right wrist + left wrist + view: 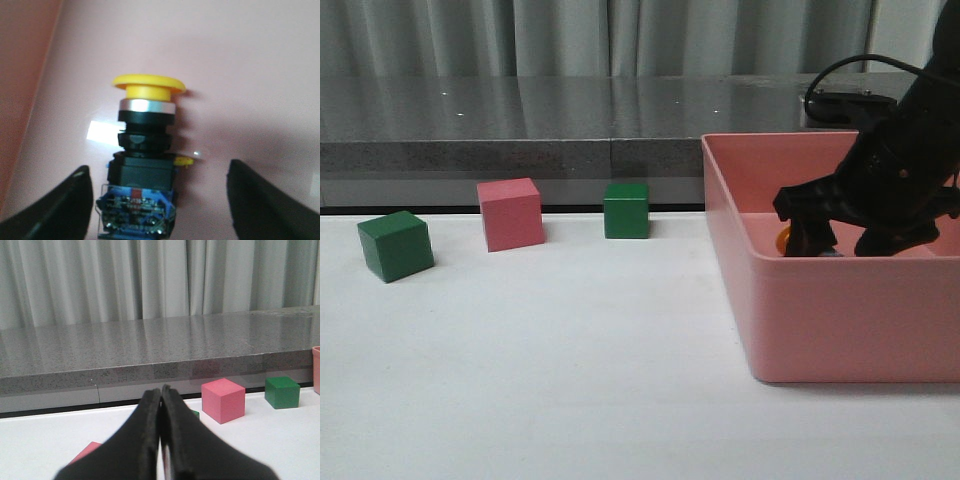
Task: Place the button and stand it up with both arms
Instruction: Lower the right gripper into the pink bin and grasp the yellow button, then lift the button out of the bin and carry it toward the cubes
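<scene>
Right arm down in the pink bin over the button, left jaws pressed together

Only the right wrist view shows the button (145, 150) clearly: it lies on its side on the pink floor of the bin (240, 60), with its yellow cap, silver collar, black body and blue base all visible. The right gripper (157, 210) has its jaws spread wide, one finger on each side of the button's base and neither touching it. In the front view the same button (783, 240) is only a small orange-yellow spot behind the right gripper (840, 240), low inside the bin (840, 320), which stands at the right edge of the table (570, 380).

The front view does not show the left arm at all. The left wrist view does: the left gripper (161, 405) has its jaws pressed together with nothing between them, above the white table (45, 440). That view also shows a flat pink patch (86, 452) beside the jaws, too hidden to identify.

Counted in the front view: one button, one bin, and three cubes near the far edge of the table. They are a green cube (396, 245) toward the far left corner, a pink cube (510, 214) next along, and a second green cube (626, 210) nearest the bin. All three stand apart from each other. The left wrist view shows the pink cube (223, 400) and one green cube (282, 392) fully, plus a sliver of green just behind the jaws
</scene>
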`<action>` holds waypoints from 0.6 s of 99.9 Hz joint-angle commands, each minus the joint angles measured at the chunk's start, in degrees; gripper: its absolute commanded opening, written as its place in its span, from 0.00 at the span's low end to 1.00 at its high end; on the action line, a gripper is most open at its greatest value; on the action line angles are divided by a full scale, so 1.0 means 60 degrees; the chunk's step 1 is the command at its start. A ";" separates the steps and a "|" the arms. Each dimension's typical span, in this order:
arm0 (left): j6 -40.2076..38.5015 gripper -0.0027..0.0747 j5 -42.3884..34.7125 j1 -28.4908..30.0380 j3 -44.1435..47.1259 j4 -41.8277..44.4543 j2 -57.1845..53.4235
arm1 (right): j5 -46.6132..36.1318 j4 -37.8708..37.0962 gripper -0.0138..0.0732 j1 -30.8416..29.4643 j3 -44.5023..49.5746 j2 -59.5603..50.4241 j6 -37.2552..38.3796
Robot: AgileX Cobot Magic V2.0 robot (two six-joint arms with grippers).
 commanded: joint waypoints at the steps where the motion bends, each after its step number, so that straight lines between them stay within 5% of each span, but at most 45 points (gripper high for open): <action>1: -0.0097 0.01 -0.0753 0.0004 0.0431 -0.0011 -0.0298 | -0.0478 0.0066 0.55 0.0004 -0.0293 -0.0423 -0.0104; 10: -0.0097 0.01 -0.0753 0.0004 0.0431 -0.0011 -0.0298 | -0.0376 0.0066 0.32 0.0004 -0.0293 -0.0423 -0.0104; 20: -0.0097 0.01 -0.0753 0.0004 0.0431 -0.0011 -0.0298 | -0.0089 0.0066 0.18 0.0004 -0.0303 -0.0506 -0.0104; 60: -0.0097 0.01 -0.0753 0.0004 0.0431 -0.0011 -0.0298 | 0.1283 0.0066 0.16 0.0754 -0.2220 -0.2378 -0.0747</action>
